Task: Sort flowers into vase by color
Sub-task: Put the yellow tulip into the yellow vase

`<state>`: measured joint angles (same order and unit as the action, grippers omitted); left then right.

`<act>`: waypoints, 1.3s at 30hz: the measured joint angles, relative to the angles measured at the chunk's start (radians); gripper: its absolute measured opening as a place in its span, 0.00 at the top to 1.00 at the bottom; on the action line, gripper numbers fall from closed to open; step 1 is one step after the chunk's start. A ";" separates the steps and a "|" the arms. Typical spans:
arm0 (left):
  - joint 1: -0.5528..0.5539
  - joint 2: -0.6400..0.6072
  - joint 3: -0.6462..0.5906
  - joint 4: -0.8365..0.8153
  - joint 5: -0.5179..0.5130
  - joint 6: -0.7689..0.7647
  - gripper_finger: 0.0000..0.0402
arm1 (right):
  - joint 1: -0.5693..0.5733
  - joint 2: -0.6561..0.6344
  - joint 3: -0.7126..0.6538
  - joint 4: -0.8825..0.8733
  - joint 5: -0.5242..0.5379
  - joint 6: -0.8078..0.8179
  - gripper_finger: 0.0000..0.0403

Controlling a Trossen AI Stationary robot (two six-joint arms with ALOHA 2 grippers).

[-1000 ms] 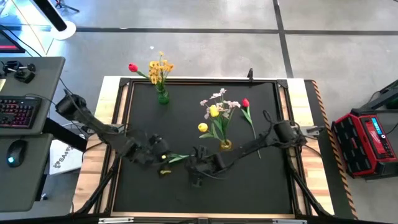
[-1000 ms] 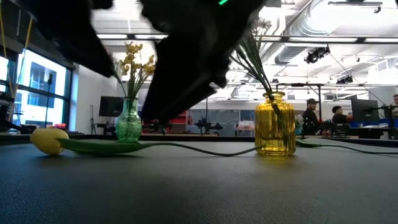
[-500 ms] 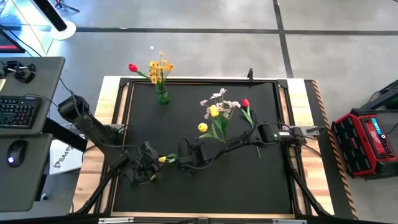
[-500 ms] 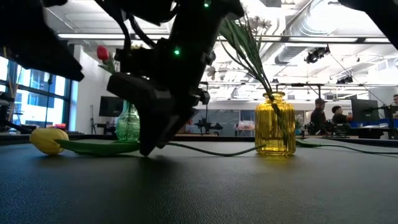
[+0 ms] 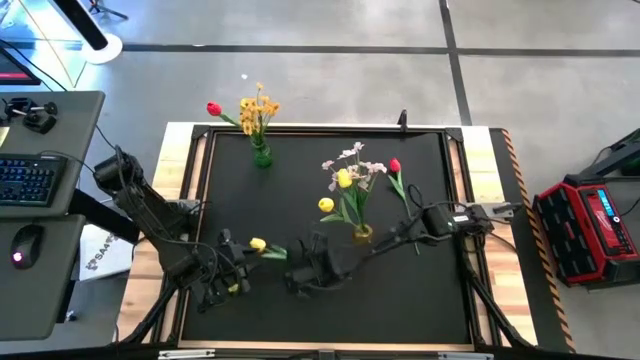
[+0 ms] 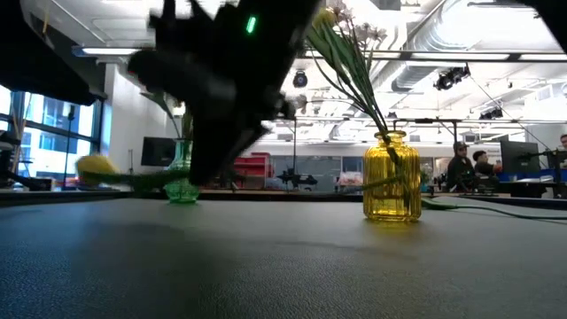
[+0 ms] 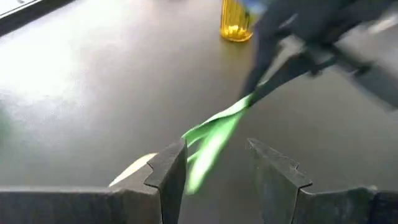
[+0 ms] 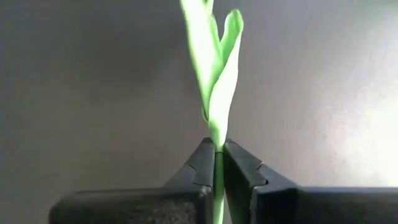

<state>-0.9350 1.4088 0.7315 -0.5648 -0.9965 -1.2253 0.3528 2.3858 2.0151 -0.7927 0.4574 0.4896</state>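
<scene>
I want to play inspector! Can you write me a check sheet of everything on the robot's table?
Surface: black mat on a wood-edged table.
Job's things: yellow tulip lifted off the mat; yellow vase and green vase already hold flowers.
Clutter: nothing seen.
Grippers: right gripper fingers shut on the tulip's stem; left gripper open beside its leaf.
Cables: cables along the right arm.
Surroundings: keyboard, red case, people far back.

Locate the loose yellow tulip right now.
In the high view, the yellow tulip is front-left of the yellow vase, its stem pinched in the right hand, beside the left hand.
</scene>
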 joint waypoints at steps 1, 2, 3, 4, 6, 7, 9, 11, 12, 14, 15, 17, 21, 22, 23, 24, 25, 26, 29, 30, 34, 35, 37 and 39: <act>-0.009 0.000 0.000 -0.007 -0.008 -0.015 0.62 | 0.016 -0.014 0.000 -0.010 0.021 0.001 0.99; -0.019 0.000 0.000 -0.011 -0.019 -0.026 0.62 | 0.034 -0.032 0.000 -0.021 0.045 0.007 0.99; -0.028 0.000 0.000 -0.011 -0.034 -0.029 0.62 | 0.051 -0.049 0.000 -0.041 0.072 0.016 0.99; -0.036 0.000 0.000 -0.011 -0.050 -0.030 0.62 | 0.067 -0.069 0.000 -0.068 0.104 0.032 0.99; -0.051 0.000 0.000 -0.010 -0.083 -0.031 0.62 | 0.104 -0.107 0.000 -0.145 0.184 0.074 0.99; -0.057 0.000 0.000 -0.009 -0.100 -0.031 0.62 | 0.121 -0.124 0.000 -0.186 0.231 0.103 0.99; -0.064 0.000 0.000 -0.007 -0.129 -0.030 0.62 | 0.160 -0.165 0.000 -0.284 0.328 0.180 0.99; -0.064 0.000 0.000 -0.007 -0.144 -0.030 0.62 | 0.200 -0.199 0.000 -0.390 0.436 0.273 1.00; -0.064 0.000 0.000 -0.006 -0.149 -0.030 0.62 | 0.222 -0.215 0.000 -0.453 0.493 0.333 1.00; -0.064 0.000 0.000 -0.006 -0.161 -0.030 0.62 | 0.263 -0.231 0.000 -0.598 0.583 0.481 1.00; -0.063 0.000 0.000 -0.006 -0.169 -0.029 0.62 | 0.287 -0.234 0.000 -0.684 0.618 0.572 1.00; -0.061 0.000 0.000 -0.006 -0.186 -0.029 0.62 | 0.332 -0.234 -0.006 -0.789 0.663 0.731 1.00; -0.060 0.000 0.000 -0.006 -0.220 -0.028 0.62 | 0.402 -0.275 -0.129 -0.659 0.580 0.663 1.00; -0.060 0.000 0.000 -0.004 -0.227 -0.027 0.62 | 0.413 -0.287 -0.167 -0.639 0.546 0.682 1.00; -0.060 0.000 0.000 -0.003 -0.237 -0.027 0.62 | 0.424 -0.299 -0.209 -0.626 0.526 0.714 1.00; -0.059 0.000 0.000 0.000 -0.247 -0.027 0.62 | 0.435 -0.315 -0.255 -0.605 0.522 0.751 1.00; -0.057 0.000 0.000 0.005 -0.249 -0.021 0.62 | 0.446 -0.333 -0.307 -0.573 0.526 0.784 1.00; -0.053 0.000 0.000 0.008 -0.249 -0.014 0.62 | 0.455 -0.355 -0.357 -0.522 0.541 0.813 1.00; -0.037 0.000 0.000 0.026 -0.248 0.008 0.62 | 0.489 -0.441 -0.514 -0.312 0.667 0.832 1.00; -0.030 0.000 0.000 0.037 -0.247 0.020 0.62 | 0.498 -0.471 -0.566 -0.235 0.723 0.810 1.00; -0.004 0.000 0.000 0.075 -0.243 0.067 0.62 | 0.523 -0.601 -0.762 0.005 0.884 0.723 1.00; 0.004 0.000 0.000 0.085 -0.242 0.079 0.62 | 0.525 -0.634 -0.809 0.053 0.913 0.717 1.00; 0.018 0.000 0.000 0.106 -0.235 0.104 0.62 | 0.525 -0.694 -0.902 0.138 0.955 0.716 1.00; 0.031 0.000 0.000 0.127 -0.222 0.125 0.62 | 0.525 -0.744 -0.989 0.225 0.958 0.714 1.00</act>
<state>-0.9041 1.4090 0.7319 -0.4381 -1.2182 -1.1003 0.8776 1.6419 1.0261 -0.5673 1.4152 1.2033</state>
